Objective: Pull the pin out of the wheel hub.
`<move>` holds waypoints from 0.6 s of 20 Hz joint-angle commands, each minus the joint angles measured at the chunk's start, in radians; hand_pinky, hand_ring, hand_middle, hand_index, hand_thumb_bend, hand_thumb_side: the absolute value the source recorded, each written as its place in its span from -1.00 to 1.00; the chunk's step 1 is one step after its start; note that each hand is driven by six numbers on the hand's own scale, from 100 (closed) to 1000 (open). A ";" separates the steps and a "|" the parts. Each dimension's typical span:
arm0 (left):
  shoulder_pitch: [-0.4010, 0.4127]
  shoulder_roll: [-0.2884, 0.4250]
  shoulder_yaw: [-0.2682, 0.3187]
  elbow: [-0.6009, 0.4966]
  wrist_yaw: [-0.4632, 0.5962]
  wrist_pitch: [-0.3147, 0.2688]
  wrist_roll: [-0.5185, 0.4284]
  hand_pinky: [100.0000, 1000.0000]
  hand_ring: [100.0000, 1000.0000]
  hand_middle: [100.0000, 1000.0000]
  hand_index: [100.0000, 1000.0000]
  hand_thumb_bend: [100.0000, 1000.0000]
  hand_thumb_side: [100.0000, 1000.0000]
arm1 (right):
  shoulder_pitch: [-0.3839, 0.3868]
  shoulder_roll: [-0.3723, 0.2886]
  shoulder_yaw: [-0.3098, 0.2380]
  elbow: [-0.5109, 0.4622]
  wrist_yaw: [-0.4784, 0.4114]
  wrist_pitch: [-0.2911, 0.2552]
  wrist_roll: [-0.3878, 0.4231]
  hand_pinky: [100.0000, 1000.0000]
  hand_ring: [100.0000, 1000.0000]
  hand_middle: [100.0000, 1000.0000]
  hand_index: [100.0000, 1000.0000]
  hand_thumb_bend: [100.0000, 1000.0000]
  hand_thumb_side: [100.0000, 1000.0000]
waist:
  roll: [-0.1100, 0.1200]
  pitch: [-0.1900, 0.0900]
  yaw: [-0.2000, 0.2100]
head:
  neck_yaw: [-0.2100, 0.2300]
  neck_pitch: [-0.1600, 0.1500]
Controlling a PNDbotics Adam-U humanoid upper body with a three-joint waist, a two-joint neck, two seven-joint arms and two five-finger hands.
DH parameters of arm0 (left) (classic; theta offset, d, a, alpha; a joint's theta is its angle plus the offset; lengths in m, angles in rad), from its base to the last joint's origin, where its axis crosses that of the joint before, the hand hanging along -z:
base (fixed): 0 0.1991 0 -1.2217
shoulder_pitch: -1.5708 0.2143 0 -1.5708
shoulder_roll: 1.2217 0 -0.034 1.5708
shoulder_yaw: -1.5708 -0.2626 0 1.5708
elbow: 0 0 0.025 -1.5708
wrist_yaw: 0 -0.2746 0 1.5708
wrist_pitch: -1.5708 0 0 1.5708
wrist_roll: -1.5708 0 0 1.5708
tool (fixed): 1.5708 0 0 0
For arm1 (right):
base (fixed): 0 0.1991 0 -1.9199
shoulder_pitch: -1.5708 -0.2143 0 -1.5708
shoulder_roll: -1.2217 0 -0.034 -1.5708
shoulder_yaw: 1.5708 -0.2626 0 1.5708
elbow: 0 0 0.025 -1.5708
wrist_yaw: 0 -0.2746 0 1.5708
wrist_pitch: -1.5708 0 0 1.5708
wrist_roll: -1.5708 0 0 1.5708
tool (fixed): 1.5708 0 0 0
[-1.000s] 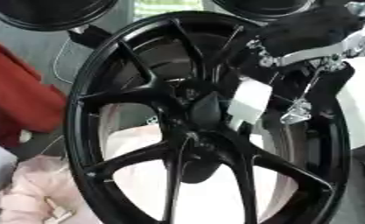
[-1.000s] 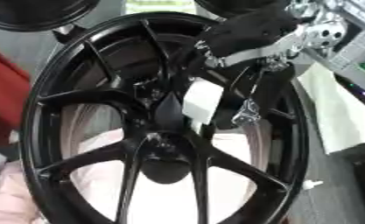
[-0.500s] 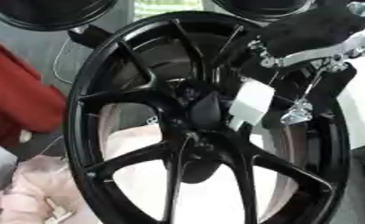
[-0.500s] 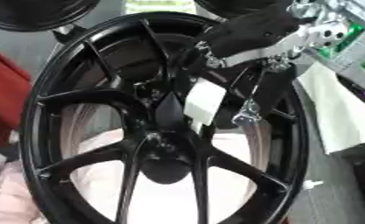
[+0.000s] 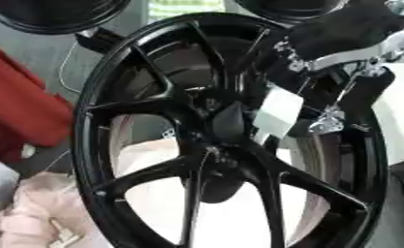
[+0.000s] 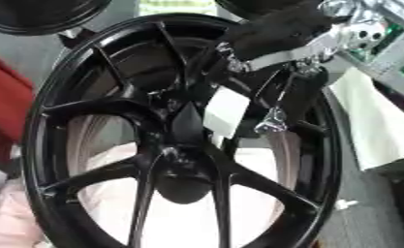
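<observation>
— Spokes everywhere; where's the pin?
— Somewhere at the middle of the wheel hub (image 5: 218, 145); I can't pick it out. My right hand (image 6: 277, 34) reaches down from the upper right, fingers hidden among the spokes, grip unclear.
— Around it?
— Red cloth (image 5: 23, 116) left, pink cloth (image 5: 31, 213) below.
</observation>
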State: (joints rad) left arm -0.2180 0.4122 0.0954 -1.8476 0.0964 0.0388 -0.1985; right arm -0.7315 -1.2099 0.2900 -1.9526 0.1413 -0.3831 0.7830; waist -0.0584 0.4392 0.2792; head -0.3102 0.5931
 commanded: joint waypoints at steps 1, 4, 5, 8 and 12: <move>0.001 0.014 0.008 -0.012 0.003 0.001 0.000 0.35 0.10 -0.12 0.21 -1.00 0.71 | -0.018 -0.022 -0.013 0.002 -0.008 -0.002 0.006 0.92 0.92 0.46 0.42 -0.80 -0.61 | -0.012 -0.046 0.001 | -0.005 -0.016; 0.001 0.015 0.007 -0.011 0.003 0.001 0.000 0.35 0.10 -0.12 0.21 -1.00 0.71 | -0.022 -0.020 -0.013 0.004 -0.010 0.004 0.001 0.91 0.90 0.42 0.38 -0.94 -0.63 | -0.011 -0.047 0.000 | -0.004 -0.010; 0.001 0.015 0.007 -0.011 0.003 0.001 0.000 0.35 0.10 -0.12 0.21 -1.00 0.72 | -0.023 -0.019 -0.014 0.005 -0.011 0.007 -0.002 0.90 0.89 0.40 0.35 -1.00 -0.65 | -0.011 -0.047 0.000 | -0.004 -0.009; 0.002 0.015 0.007 -0.011 0.003 0.001 0.000 0.35 0.10 -0.12 0.21 -1.00 0.71 | -0.025 -0.018 -0.013 0.008 -0.010 0.014 -0.008 0.90 0.86 0.38 0.32 -1.00 -0.68 | -0.011 -0.047 0.000 | -0.007 -0.008; 0.003 0.014 0.007 -0.011 0.003 0.001 0.000 0.35 0.10 -0.12 0.21 -1.00 0.72 | -0.026 -0.016 -0.012 0.010 -0.012 0.018 -0.012 0.90 0.84 0.36 0.29 -1.00 -0.71 | -0.011 -0.048 0.002 | -0.005 -0.009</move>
State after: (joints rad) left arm -0.2147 0.4121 0.0954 -1.8475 0.0968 0.0389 -0.1985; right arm -0.7393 -1.2093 0.2907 -1.9436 0.1351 -0.3665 0.7727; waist -0.0584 0.4381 0.2795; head -0.3144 0.5908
